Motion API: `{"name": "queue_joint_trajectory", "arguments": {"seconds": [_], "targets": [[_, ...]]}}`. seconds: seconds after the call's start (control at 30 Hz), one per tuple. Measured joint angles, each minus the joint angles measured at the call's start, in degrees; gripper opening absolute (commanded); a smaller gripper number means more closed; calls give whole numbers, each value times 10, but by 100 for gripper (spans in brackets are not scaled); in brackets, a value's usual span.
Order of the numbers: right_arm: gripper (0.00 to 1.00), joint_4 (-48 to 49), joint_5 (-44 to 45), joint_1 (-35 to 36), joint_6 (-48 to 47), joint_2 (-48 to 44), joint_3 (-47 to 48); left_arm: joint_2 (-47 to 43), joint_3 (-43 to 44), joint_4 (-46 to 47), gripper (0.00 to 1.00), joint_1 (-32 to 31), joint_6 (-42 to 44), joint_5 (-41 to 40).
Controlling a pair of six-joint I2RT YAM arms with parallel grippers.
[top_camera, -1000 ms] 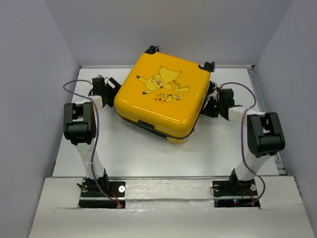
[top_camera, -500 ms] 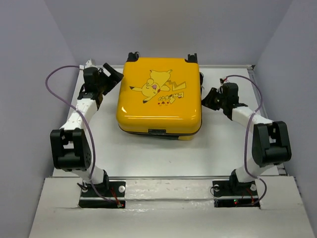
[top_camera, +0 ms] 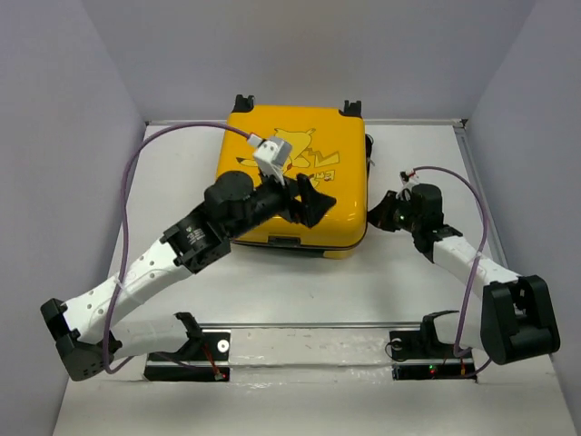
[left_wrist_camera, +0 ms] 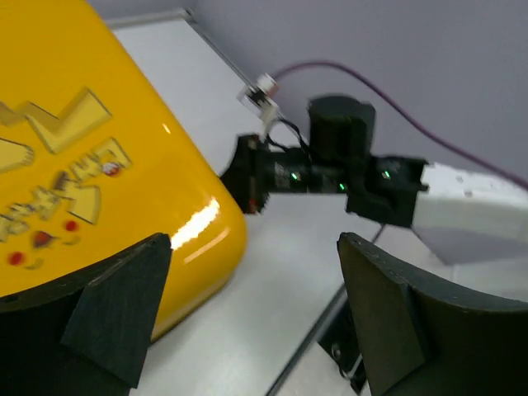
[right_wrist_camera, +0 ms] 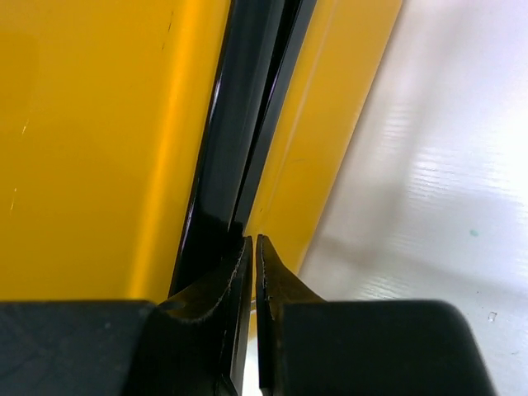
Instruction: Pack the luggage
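The yellow luggage (top_camera: pixel 340 154) lies closed and flat at the back of the table, Pikachu lid up. My left gripper (top_camera: pixel 320 202) hovers over its near right part, jaws wide open and empty. In the left wrist view the luggage (left_wrist_camera: pixel 82 165) fills the left side, and the left gripper (left_wrist_camera: pixel 256 322) frames bare table beside its corner. My right gripper (top_camera: pixel 379 221) sits against the luggage's right side, shut. In the right wrist view its tips (right_wrist_camera: pixel 254 247) press at the black seam (right_wrist_camera: pixel 247 107) between the yellow shells (right_wrist_camera: pixel 99 124). Nothing shows between the jaws.
The white table (top_camera: pixel 272 282) is boxed in by grey walls on the left, right and back. A metal rail (top_camera: pixel 309 325) runs along the near edge by the arm bases. The right arm's wrist (left_wrist_camera: pixel 330 169) shows in the left wrist view.
The luggage turned square to the table a second ago and now rests still. My left arm swung from its left side over the lid. My right gripper slid nearer along the right side.
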Motion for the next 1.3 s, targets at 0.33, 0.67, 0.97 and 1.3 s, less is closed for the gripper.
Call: {"name": "queue_joint_trajectory", "arguments": {"seconds": [0.33,0.67,0.97,1.3], "targets": [[15,2,18,113,5,69,45,4,-180,-36,89,-226,-77,-68],[37,36,6,126,-5,-44,-52,-100,-327,-57,96,-210,-211,-181],[43,113,-53,126,-29,-106,-162,-154,-397,-7,96,-109,-254,-187],[55,297,-94,126,-102,-5,-178,-104,-398,48,96,-109,-254,-177]]}}
